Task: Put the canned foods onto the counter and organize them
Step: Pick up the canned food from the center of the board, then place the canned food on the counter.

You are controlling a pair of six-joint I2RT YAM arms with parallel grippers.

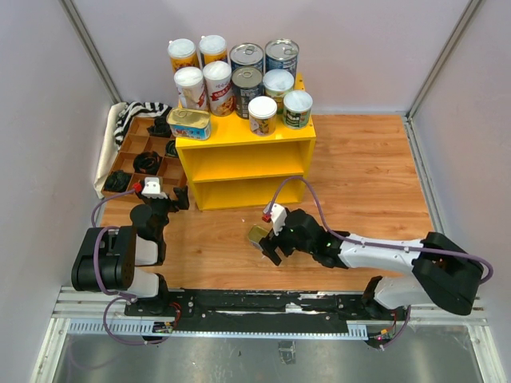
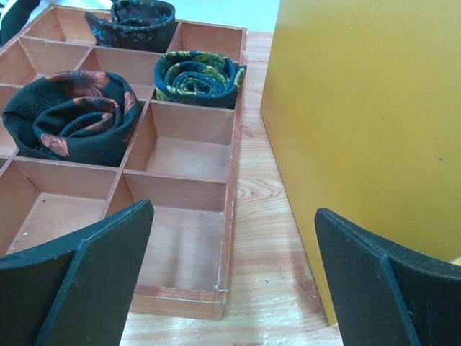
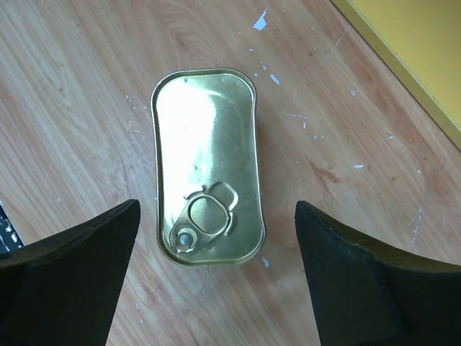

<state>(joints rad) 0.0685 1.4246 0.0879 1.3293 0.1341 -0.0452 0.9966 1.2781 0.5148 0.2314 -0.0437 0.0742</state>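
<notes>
The yellow counter (image 1: 243, 142) carries several cans on its flat top: tall white-lidded ones (image 1: 189, 86), silver-topped ones (image 1: 247, 57), short white-lidded ones (image 1: 263, 113) and a flat gold-topped tin (image 1: 189, 123) at the front left. A second flat gold-topped tin (image 1: 257, 234) lies on the wooden table in front of the counter. In the right wrist view this tin (image 3: 207, 144) lies pull-tab up. My right gripper (image 3: 217, 210) is open, its fingers either side of the tin's near end without touching it. My left gripper (image 2: 234, 213) is open and empty, low between tray and counter.
A brown divided tray (image 2: 229, 180) with rolled dark ties (image 2: 72, 115) stands left of the counter's side wall (image 2: 360, 130). A striped cloth (image 1: 140, 112) lies behind the tray (image 1: 108, 182). Both open shelves of the counter hold nothing. White walls enclose the table.
</notes>
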